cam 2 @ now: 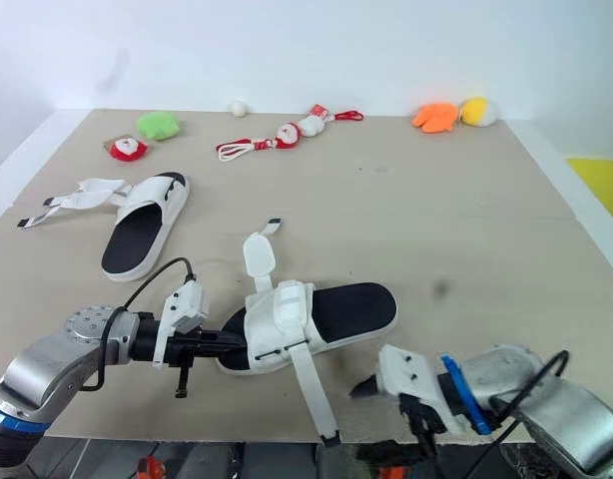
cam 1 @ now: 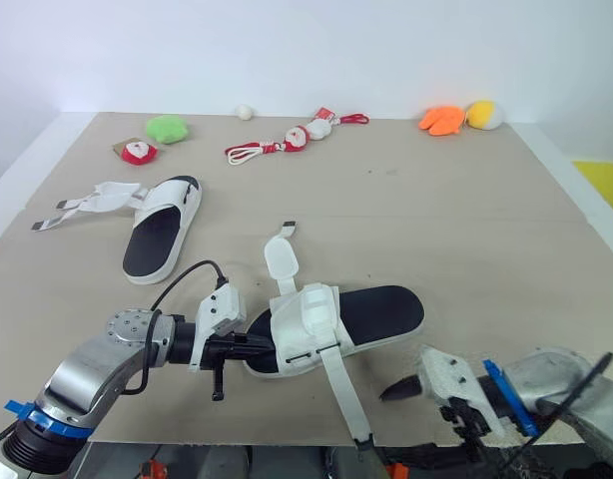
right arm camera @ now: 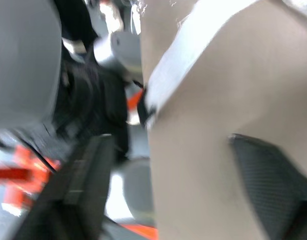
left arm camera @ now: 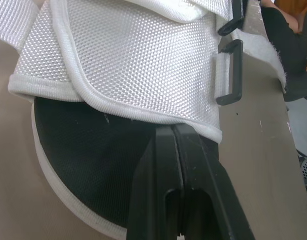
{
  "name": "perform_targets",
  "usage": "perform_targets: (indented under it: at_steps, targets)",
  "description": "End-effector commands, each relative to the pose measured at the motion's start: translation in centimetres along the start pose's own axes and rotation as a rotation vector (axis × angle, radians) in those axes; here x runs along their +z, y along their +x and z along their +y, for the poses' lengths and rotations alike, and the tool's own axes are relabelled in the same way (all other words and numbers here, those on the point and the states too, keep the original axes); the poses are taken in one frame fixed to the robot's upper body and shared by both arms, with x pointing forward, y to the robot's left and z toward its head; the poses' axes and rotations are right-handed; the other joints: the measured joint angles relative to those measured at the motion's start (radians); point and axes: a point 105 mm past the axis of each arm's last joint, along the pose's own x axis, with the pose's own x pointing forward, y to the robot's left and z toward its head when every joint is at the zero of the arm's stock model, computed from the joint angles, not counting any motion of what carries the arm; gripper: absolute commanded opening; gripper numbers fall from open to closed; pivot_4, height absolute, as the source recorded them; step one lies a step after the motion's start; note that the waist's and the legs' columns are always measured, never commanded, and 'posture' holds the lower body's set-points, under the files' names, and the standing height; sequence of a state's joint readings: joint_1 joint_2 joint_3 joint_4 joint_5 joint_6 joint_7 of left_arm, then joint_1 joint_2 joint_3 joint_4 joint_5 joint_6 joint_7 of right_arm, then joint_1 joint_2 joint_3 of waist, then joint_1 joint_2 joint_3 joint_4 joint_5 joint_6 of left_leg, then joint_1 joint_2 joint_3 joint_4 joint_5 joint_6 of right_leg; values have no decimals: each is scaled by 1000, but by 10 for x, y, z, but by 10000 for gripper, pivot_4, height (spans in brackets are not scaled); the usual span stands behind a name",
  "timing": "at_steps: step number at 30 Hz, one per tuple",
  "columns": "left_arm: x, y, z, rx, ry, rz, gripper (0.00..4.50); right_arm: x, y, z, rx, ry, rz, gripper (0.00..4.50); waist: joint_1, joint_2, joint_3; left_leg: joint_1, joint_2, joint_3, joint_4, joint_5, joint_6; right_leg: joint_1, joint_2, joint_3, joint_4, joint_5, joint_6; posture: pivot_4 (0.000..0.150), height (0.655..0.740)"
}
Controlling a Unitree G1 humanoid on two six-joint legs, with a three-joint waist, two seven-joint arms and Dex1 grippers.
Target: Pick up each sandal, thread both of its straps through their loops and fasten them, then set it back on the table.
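ok so the nearer sandal (cam 1: 336, 321) lies flat on the table (cam 1: 466, 230), close to the near edge and about in the middle, toe end pointing toward the robot's left. Both its straps are undone: the long strap (cam 1: 344, 384) runs down to the near edge and its dark tip hangs just over it, while the shorter strap (cam 1: 281, 256) sticks out the other way, toward the far side. The left gripper (left arm camera: 174, 129) has its two black fingers pressed tight together with nothing visible between them, tips resting on the black footbed right at the hem of the white upper, with the two black loops (left arm camera: 230, 72) off to one side. The right gripper (right arm camera: 168, 142) sits at the near edge beside that long strap, fingers spread wide and holding nothing. The other sandal (cam 1: 162, 232) lies well apart on the robot's left, straps (cam 1: 87, 205) flopped out loose. Along the far edge sit a green plush (cam 1: 167, 128), a couple of little santa toys (cam 1: 137, 152) and an orange toy (cam 1: 441, 120)
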State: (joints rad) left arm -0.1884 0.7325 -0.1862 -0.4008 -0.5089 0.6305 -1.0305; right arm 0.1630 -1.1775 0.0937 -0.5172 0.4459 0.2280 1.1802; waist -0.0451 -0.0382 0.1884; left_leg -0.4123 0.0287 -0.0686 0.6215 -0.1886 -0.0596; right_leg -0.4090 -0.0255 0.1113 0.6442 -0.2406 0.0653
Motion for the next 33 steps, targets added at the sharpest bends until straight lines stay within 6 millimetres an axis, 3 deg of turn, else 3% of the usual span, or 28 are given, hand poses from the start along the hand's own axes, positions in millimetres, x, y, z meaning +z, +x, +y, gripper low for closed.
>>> perform_targets:
  at_steps: [1, 4, 8, 12, 20, 30, 33]
  targets:
    - [-10, 2, 0, 9, -26, 35, 0, 3, -24, -20, -132, -481, -28, 44765, -1, -1, 0, 1, 0, 1, 1, 0, 0, 0, 0, 0, 0, 0, 0, 1500, 7400]
    - [-10, 4, -2, 6, -31, 29, 0, 5, -34, -29, -213, -839, -44, 44765, -2, -1, 1, 3, 0, 1, 1, 0, 0, 3, 0, 0, 0, 0, 0, 1500, 7400]
    - [-11, 7, -5, -3, -41, 25, 0, 11, -24, -22, -173, -1260, -82, 44765, -2, 1, 1, 5, 0, 1, 0, 0, 0, 5, 0, 1, 0, 1, 0, 1500, 7400]
    - [-11, 7, -4, -2, -44, 22, 0, 10, -10, -11, -114, -1531, -139, 44765, 0, 2, 0, 5, 0, 0, -1, 0, 0, 5, 0, 1, 1, 0, -1, 1500, 7400]
    - [-11, 7, -3, -2, -49, 19, 0, 26, 17, -16, -141, -1700, -176, 44765, 0, 1, 0, 11, -1, 0, 0, 1, 1, 11, 0, 2, 2, 1, -2, 1500, 7400]
    - [-9, 7, -2, 1, -54, 18, 0, 51, 41, -16, -129, -1763, -242, 44765, -1, 1, -1, 15, 0, 0, 0, 1, 1, 14, 1, 2, 3, 1, -3, 1500, 7400]
    - [-9, 7, -1, 4, -54, 18, 0, 57, 40, -15, -127, -1771, -274, 36075, 0, 1, -1, 15, 0, 0, -1, 1, 1, 14, 1, 2, 3, 1, -3, 1500, 7400]
